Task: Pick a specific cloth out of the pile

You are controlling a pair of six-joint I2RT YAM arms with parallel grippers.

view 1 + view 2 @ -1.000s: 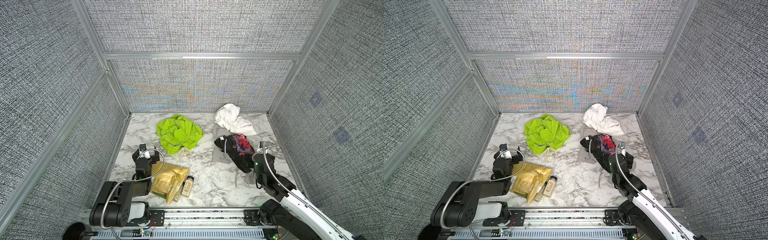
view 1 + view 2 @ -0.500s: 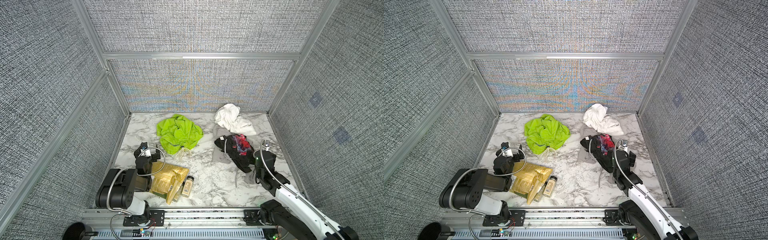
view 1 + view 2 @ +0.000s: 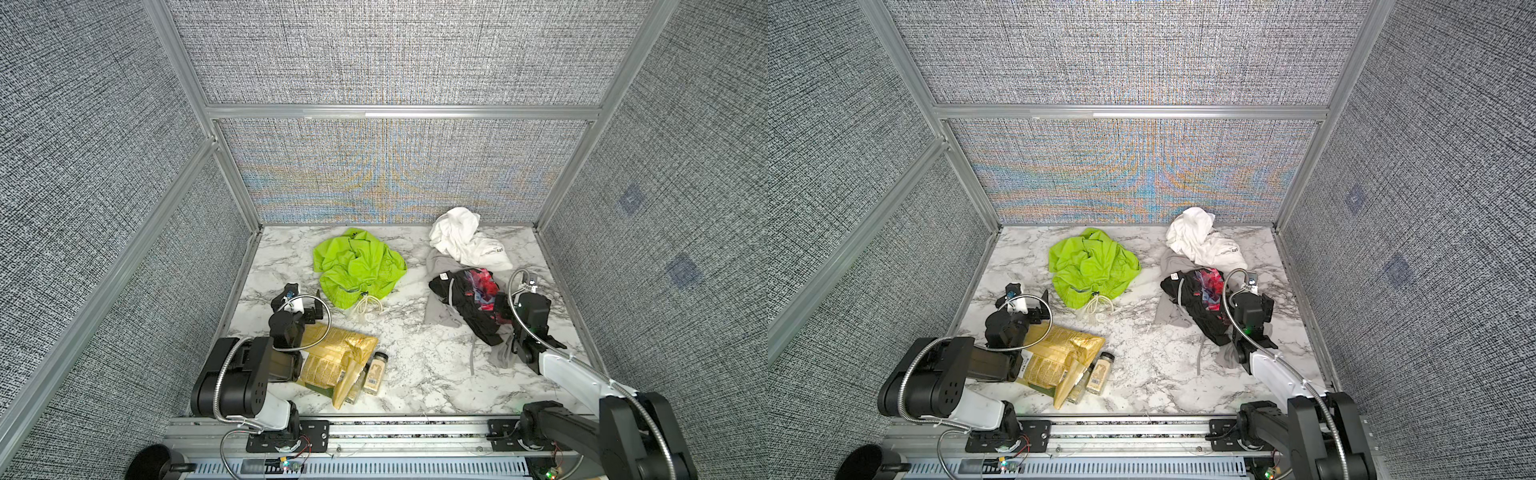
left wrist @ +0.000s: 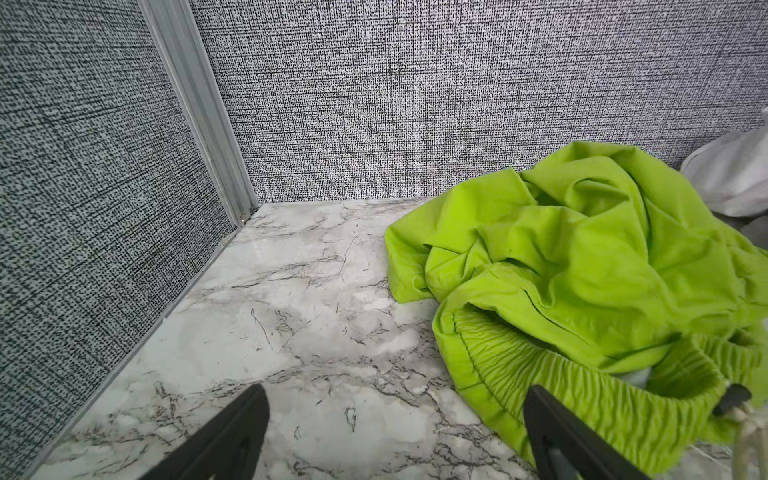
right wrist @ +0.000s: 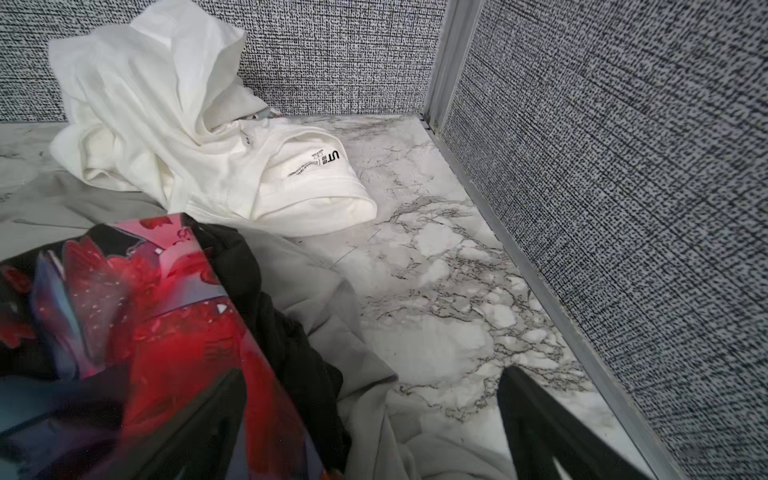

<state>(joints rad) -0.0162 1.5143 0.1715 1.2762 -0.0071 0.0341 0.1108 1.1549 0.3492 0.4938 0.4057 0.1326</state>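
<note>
- Left pincer [image 4: 397, 392] released, jaws wide and empty, low over the surface [image 3: 415, 365] just beside the cloth [image 3: 357, 266].
- Right pincer [image 5: 372, 374] released, empty, at the black garment [image 3: 461, 303] of the pile [image 3: 461, 266].
- Lime cloth lies crumpled alone mid-surface near the back, apart from the pile.

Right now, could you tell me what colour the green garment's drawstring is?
Cream drawstring, clearest in a top view.

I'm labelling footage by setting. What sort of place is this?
Likely a robot test cell, not a home: panel walls in aluminium framing box in a marble-look table, with a left arm and right arm on a front rail.
</note>
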